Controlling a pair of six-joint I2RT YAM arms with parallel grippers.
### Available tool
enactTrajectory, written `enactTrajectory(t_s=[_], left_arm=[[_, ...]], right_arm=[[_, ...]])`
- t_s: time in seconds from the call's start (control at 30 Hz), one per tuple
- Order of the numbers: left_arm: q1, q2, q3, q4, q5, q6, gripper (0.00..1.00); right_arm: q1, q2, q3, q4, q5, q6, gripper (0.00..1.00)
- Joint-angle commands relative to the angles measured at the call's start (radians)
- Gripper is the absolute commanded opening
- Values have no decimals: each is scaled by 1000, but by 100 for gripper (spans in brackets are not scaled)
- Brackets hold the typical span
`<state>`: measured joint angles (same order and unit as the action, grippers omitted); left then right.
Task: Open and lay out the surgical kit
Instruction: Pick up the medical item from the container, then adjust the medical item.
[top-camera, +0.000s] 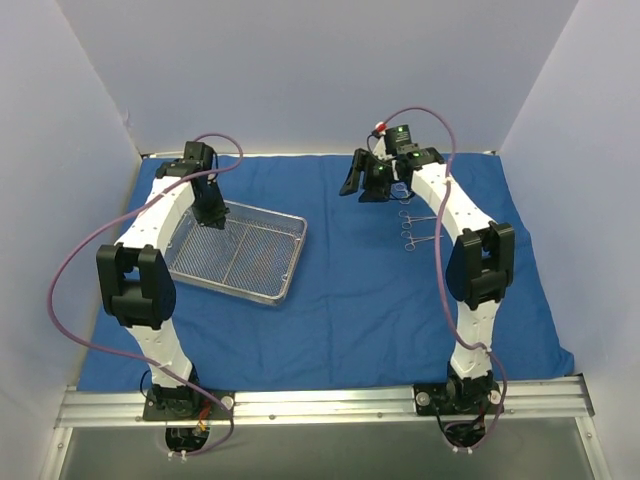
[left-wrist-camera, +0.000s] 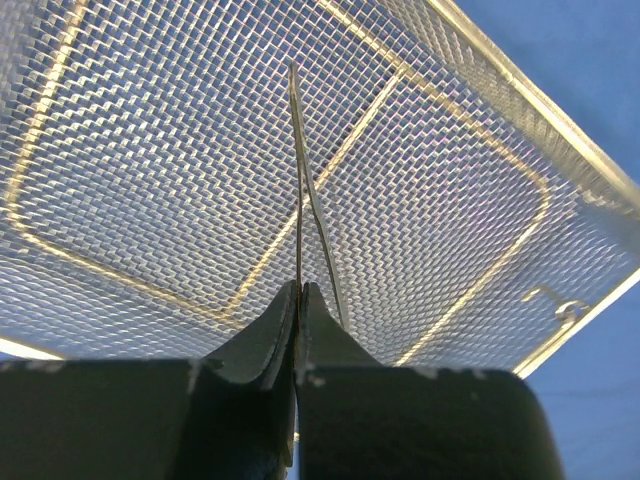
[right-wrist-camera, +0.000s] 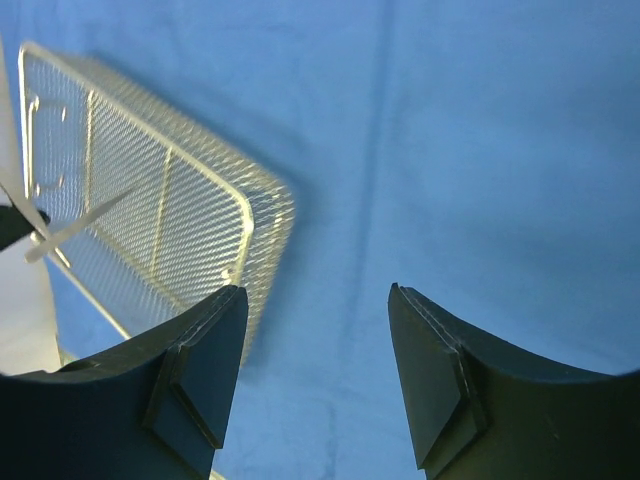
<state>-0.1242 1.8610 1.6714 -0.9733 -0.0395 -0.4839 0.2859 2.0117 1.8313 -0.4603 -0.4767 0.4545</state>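
Observation:
The royal-blue cloth wrap (top-camera: 370, 290) lies spread flat over the table. On its left part sits the silver wire-mesh tray (top-camera: 297, 258). My left gripper (top-camera: 212, 215) hangs over the tray's far left corner. In the left wrist view the left gripper (left-wrist-camera: 300, 288) is shut on a thin two-bladed steel instrument (left-wrist-camera: 305, 180) that points out over the tray mesh (left-wrist-camera: 450, 200). My right gripper (top-camera: 362, 188) hovers at the far middle, open and holding nothing, its fingers (right-wrist-camera: 215, 340) over bare cloth. Ring-handled instruments (top-camera: 415, 228) lie on the cloth beside the right arm, partly hidden by it.
White walls close in the back and both sides. A metal rail (top-camera: 320, 405) carrying both arm bases runs along the near edge. In the right wrist view the tray (right-wrist-camera: 190, 215) is to the left, with blue cloth (right-wrist-camera: 480, 150) elsewhere.

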Motion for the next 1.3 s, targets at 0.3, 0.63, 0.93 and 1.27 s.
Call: enactTrajectory(t_s=[0.3, 0.63, 0.93, 1.27], left_arm=[[-11, -112, 24, 2, 110, 113, 2], [-11, -164, -38, 149, 397, 61, 2], [-11, -164, -65, 159, 420, 64, 2], [-14, -178, -98, 200, 449, 51, 2]], right_arm=[[113, 105, 143, 139, -355, 26, 59], [217, 182, 192, 261, -479, 92, 63], [285, 252, 244, 325, -468, 150, 42], [344, 396, 413, 186, -404, 139, 16]])
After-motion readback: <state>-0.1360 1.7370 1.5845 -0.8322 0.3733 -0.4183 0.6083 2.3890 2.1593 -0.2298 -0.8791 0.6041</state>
